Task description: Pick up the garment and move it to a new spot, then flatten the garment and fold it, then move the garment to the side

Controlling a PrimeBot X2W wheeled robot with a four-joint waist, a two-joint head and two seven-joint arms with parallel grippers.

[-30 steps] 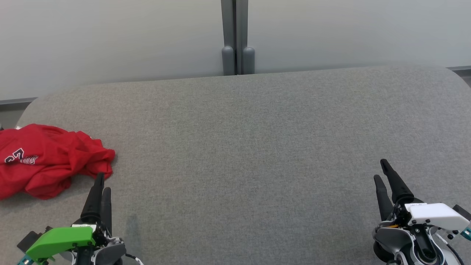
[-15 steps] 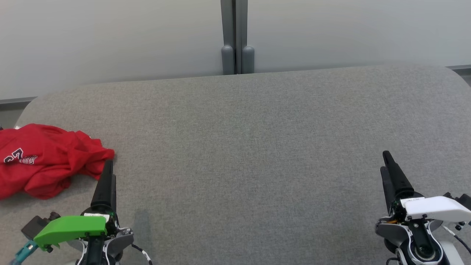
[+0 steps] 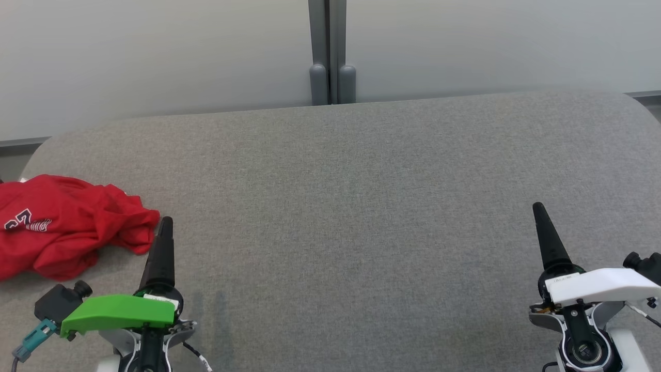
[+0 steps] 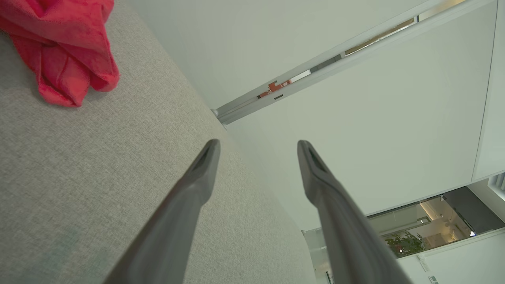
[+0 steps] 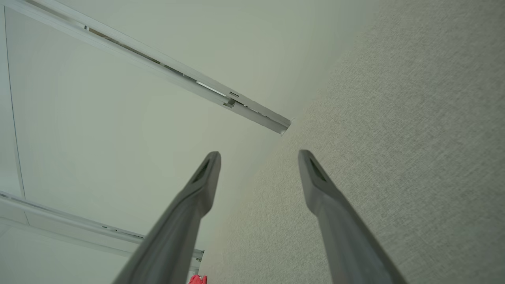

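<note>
Crumpled red cloth garment (image 3: 67,227) lies on grey woven-fabric table (image 3: 351,206), left edge. Left gripper (image 4: 256,144) released, empty, just beside it. Right gripper (image 5: 258,156) released, empty, well apart.

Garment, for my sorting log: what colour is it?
The garment is red, with a small print; best in the head view.

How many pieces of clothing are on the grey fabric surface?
1: a crumpled red garment with white lettering, at the left edge of the grey fabric surface, partly out of frame.
</note>
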